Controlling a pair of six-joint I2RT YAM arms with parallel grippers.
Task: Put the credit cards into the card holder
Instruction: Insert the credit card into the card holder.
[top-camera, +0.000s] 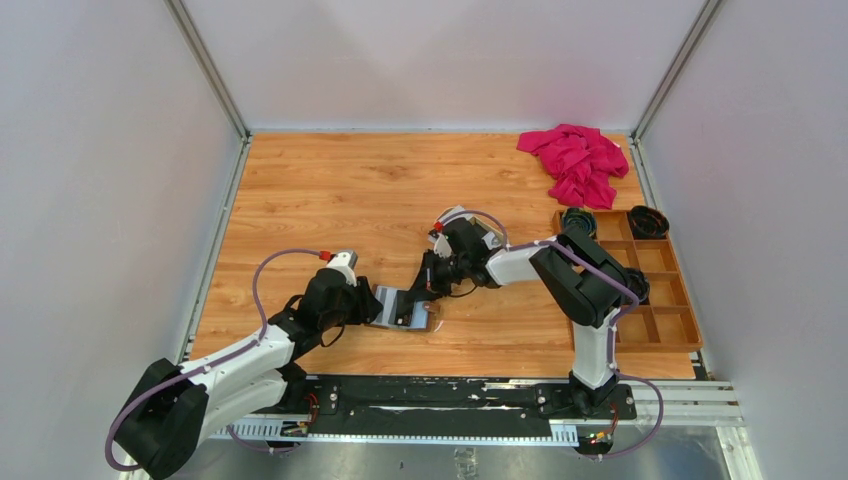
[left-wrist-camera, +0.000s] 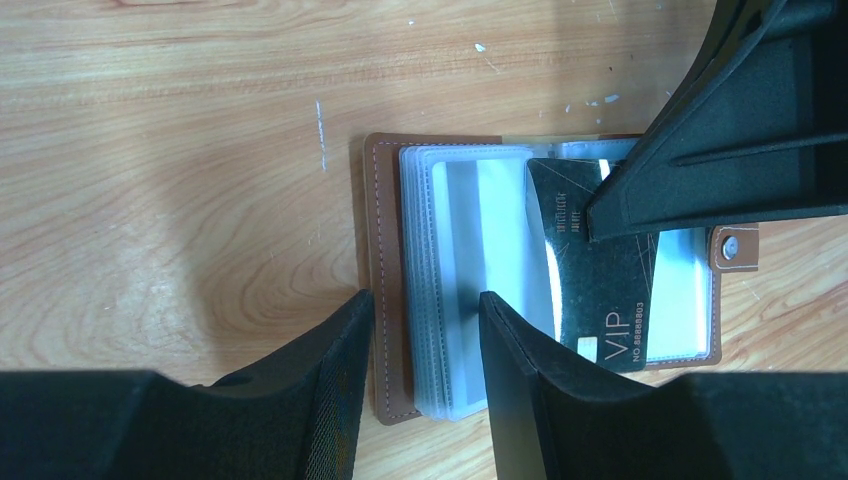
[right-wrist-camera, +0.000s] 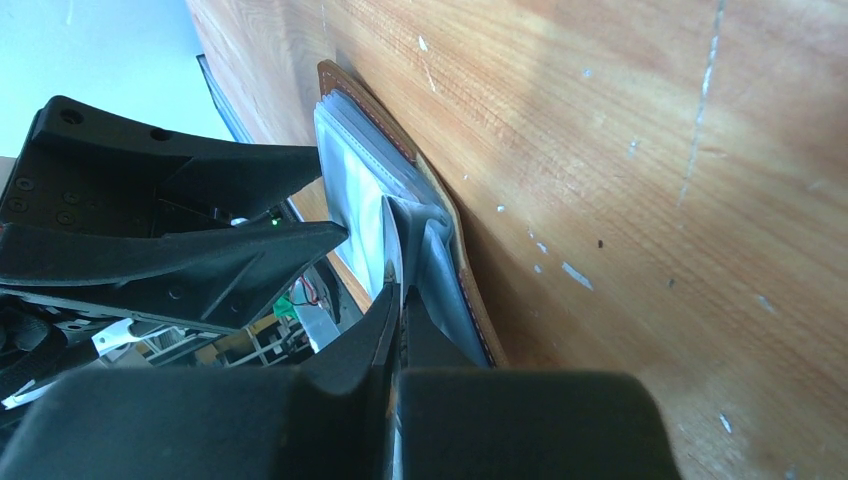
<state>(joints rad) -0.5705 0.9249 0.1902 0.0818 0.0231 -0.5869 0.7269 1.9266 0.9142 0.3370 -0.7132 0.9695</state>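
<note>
White walls boxed in the pale wood-grain bench (top-camera: 330, 180), and the small brown leather fold-over card holder (top-camera: 405, 308) lay opened flat near the bench's near edge, a little left of its middle. My left gripper (left-wrist-camera: 428, 335) stood astride the holder's left margin, fingers part-way apart, with the brown cover edge and the stack of clear plastic sleeves (left-wrist-camera: 470, 230) between them. Whether they clamped that stack or merely steadied it, I could not tell. My right gripper (right-wrist-camera: 400, 300) had its fingers pressed together on the black plastic credit card (left-wrist-camera: 590, 290), which lay slanted across the top sleeve.

I judged the step to be feeding that card into a sleeve. To do it well I would first square the card's leading edge to the sleeve mouth, since it sat skewed. Then I would hold it low and nearly flat and push slowly while the left side braced the holder. A skewed card would likely snag the soft plastic or drag the whole holder along.

The left wrist view gave me the card's printed face, its slant and the metal snap tab (left-wrist-camera: 735, 247), none of which the right wrist view showed. The right wrist view, edge-on, showed sleeves gaping up off the cover, which read as flat from above. Only the top view placed everything on the bench, with a crumpled pink cloth (top-camera: 575, 163) at the far right corner and a wooden compartment box (top-camera: 650, 290) along the right edge
</note>
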